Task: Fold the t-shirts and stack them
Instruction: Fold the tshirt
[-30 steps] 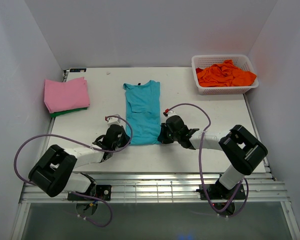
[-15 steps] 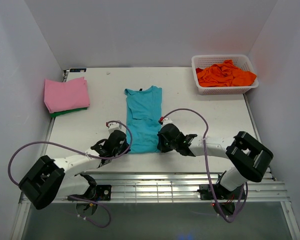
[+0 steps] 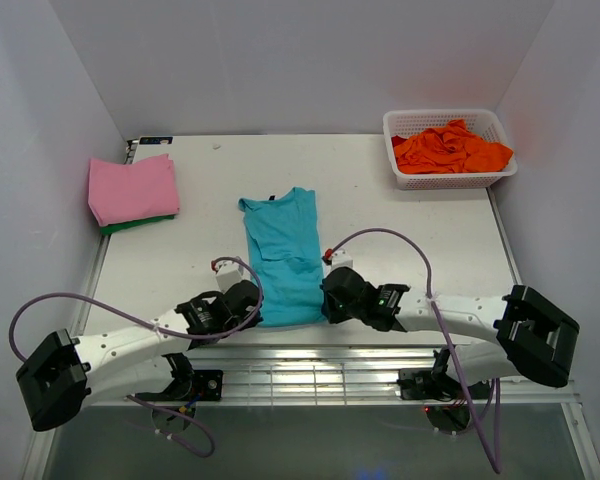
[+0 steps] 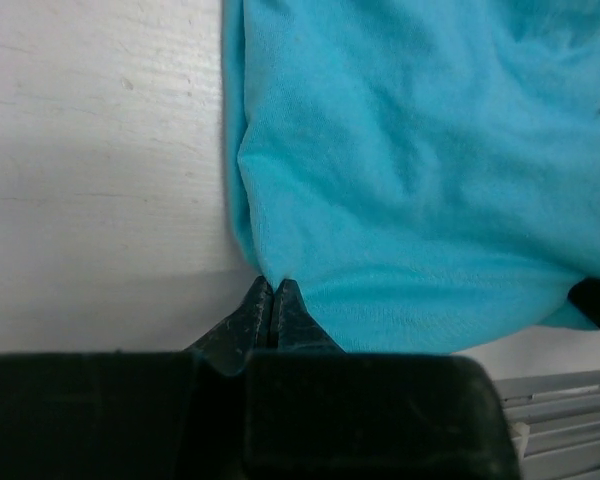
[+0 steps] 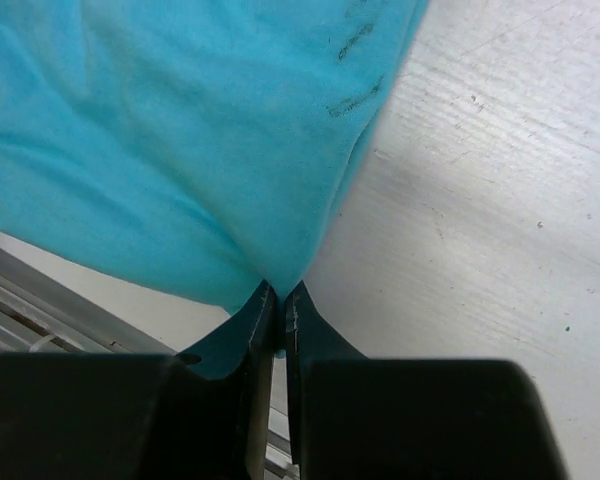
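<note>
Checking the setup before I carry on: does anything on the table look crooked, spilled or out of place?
Only the teal t-shirt lies slightly askew, collar leaning left, while the left gripper and right gripper pinch its near hem corners. The orange shirts are heaped loosely in the basket, none spilled. Nothing looks damaged.

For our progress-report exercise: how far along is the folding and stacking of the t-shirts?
Done: a folded pink t-shirt lies on a green t-shirt at far left. In hand: the teal t-shirt, narrowed lengthwise, with the left gripper and right gripper each shut on a near hem corner. Left: finishing that fold, stacking it, and the orange t-shirts heaped in the basket.
</note>
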`<state>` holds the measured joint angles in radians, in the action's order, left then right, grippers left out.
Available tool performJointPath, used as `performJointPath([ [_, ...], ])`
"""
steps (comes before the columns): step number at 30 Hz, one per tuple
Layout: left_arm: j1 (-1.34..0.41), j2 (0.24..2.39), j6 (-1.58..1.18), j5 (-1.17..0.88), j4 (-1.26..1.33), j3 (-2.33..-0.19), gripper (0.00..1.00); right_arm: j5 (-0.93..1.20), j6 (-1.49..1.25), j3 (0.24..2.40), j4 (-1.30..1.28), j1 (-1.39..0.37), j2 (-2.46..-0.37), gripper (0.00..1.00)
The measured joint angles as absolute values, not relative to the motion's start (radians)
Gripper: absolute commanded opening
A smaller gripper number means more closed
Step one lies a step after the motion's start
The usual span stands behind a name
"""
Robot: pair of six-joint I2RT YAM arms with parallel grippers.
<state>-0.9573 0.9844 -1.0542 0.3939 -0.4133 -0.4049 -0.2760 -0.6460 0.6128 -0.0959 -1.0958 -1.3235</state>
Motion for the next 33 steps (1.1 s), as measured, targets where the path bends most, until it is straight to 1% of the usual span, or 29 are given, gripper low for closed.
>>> performJointPath([
  [4,-0.959,1.015,-1.063,0.481,-0.445,-0.484,0.00,-0.320,-0.637,0.675,-0.138,-1.095,-1.327,0.08],
  [9,-0.959,1.071,-1.063,0.607,-0.450,-0.575,0.00,-0.373,-0.597,0.809,-0.159,-1.087,-1.385,0.08],
  [19,-0.942,1.133,-1.042,0.791,-0.417,-0.626,0.00,-0.402,-0.505,0.979,-0.171,-0.986,-1.511,0.08],
  [27,-0.819,1.173,-0.910,0.820,-0.204,-0.630,0.00,-0.393,-0.441,1.104,-0.175,-0.907,-1.594,0.08],
  [33,-0.738,1.270,-0.793,0.789,-0.041,-0.664,0.00,-0.373,-0.399,1.193,-0.178,-0.857,-1.660,0.08],
])
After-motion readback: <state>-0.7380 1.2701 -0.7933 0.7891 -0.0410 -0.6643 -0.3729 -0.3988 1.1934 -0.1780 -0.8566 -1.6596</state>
